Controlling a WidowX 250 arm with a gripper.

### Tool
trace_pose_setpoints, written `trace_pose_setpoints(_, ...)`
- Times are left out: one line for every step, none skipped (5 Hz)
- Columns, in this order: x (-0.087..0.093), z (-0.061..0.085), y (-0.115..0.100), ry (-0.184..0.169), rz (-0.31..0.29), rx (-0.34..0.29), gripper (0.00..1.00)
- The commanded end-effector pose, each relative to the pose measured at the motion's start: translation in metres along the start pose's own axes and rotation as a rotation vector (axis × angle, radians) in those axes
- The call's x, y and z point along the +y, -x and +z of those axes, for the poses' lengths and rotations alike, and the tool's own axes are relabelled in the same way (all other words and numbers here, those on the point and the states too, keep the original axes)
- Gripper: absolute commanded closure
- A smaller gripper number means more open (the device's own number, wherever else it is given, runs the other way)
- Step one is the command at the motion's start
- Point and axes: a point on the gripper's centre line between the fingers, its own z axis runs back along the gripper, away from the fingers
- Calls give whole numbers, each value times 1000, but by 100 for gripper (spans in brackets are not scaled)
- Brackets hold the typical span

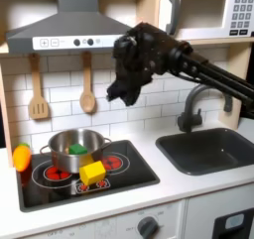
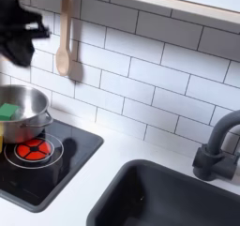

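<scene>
Black gripper (image 1: 117, 90) hovers above the stove; its opening is too blurred to tell.

Steel pot (image 1: 74, 147) on stove, upright

The arm reaches in from the first exterior view's right — gripper (image 1: 117, 90) hanging downward, empty.
</scene>
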Motion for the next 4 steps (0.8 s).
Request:
trace_pose_setpoints(3,-18,43,-20,-34,153,100)
trace_pose_setpoints(7,-28,65,-58,-60,228,100)
trace_pose_setpoints(3,-28,74,-72,-92,271,100)
trace_pose_setpoints(7,-35,83,-76,-106,309,100)
